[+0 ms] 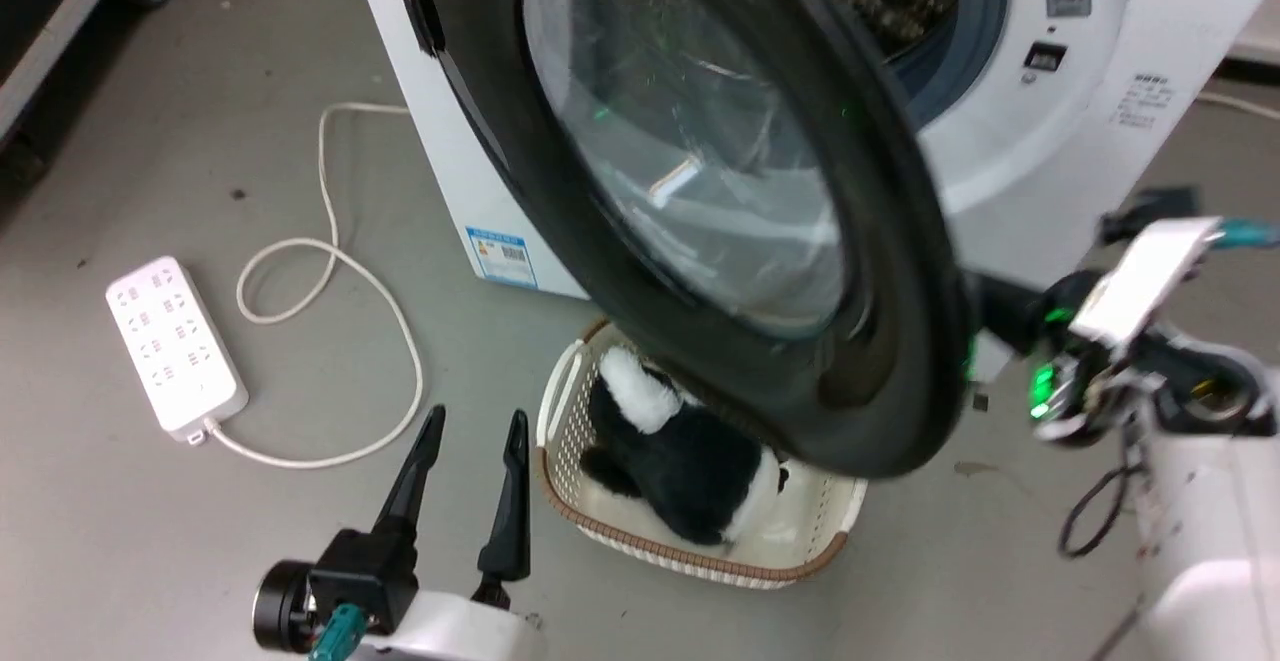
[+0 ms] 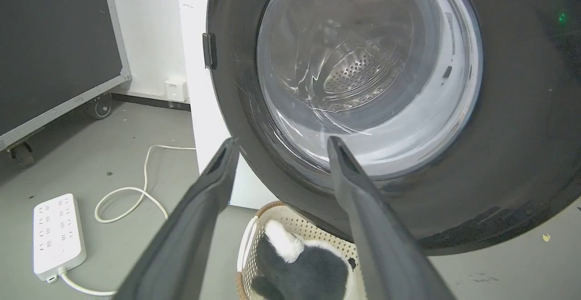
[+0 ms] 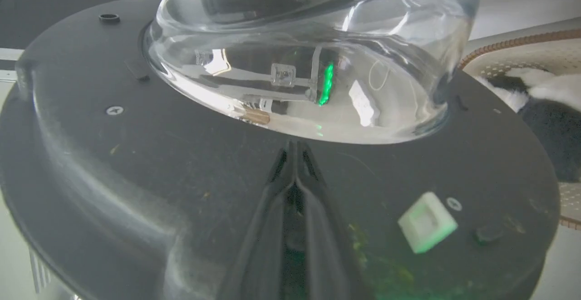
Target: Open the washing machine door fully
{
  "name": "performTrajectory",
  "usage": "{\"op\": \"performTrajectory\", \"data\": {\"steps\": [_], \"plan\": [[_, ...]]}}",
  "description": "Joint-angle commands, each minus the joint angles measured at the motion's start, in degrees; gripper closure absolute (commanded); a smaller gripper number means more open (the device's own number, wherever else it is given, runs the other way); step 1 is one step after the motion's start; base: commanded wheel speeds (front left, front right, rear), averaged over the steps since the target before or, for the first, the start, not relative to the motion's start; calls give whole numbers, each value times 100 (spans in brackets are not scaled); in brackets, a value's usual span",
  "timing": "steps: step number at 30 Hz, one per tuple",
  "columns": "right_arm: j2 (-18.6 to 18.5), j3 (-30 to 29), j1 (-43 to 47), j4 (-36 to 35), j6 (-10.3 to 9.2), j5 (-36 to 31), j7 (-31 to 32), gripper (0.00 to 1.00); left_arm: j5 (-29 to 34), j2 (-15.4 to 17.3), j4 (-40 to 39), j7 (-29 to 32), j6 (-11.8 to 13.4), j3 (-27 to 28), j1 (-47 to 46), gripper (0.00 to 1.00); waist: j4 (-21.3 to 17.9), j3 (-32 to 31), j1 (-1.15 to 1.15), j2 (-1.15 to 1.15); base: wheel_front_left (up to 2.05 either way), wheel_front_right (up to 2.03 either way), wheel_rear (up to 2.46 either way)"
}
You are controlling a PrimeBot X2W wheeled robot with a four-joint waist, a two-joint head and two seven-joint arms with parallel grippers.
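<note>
We're scanning for print now; a blue-and-white sticker (image 1: 501, 257) with a barcode sits low on the washing machine (image 1: 445, 176) side, too small for us to read; tiny dark lines of print (image 1: 1141, 102) on its front, blurred too; nothing legible.

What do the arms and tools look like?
Left tool: two long dark tapering fingers on a black block, teal plug at the wrist, white forearm. Right tool: same dark fingers; its arm is white, with green lights, a teal plug and a black cable loop.
</note>
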Motion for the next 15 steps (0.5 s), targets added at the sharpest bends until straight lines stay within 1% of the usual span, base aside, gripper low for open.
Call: {"op": "performTrajectory", "data": {"steps": [1, 2, 6, 11, 15], "plan": [[40, 318, 235, -68, 7, 268, -57, 100, -16, 11, 40, -30, -74, 6, 123, 0, -2, -107, 1, 0, 0, 0, 0], [41, 945, 576, -239, 7, 743, -208, 100, 23, 11, 136, -30, -241, -51, 261, 0, 9, -213, 1, 0, 0, 0, 0], [41, 1752, 1027, -543, 7, 1267, -454, 100, 151, 11, 252, -30, -493, -192, 431, 0, 44, -328, 1, 0, 0, 0, 0], [42, 2580, 1458, -915, 7, 1709, -785, 100, 185, 11, 210, -30, -584, -233, 608, 0, 76, -399, 1, 0, 0, 0, 0], [42, 3042, 1649, -1129, 7, 1896, -1052, 100, 128, 11, 109, -30, -564, -206, 662, 0, 106, -413, 1, 0, 0, 0, 0]]}}
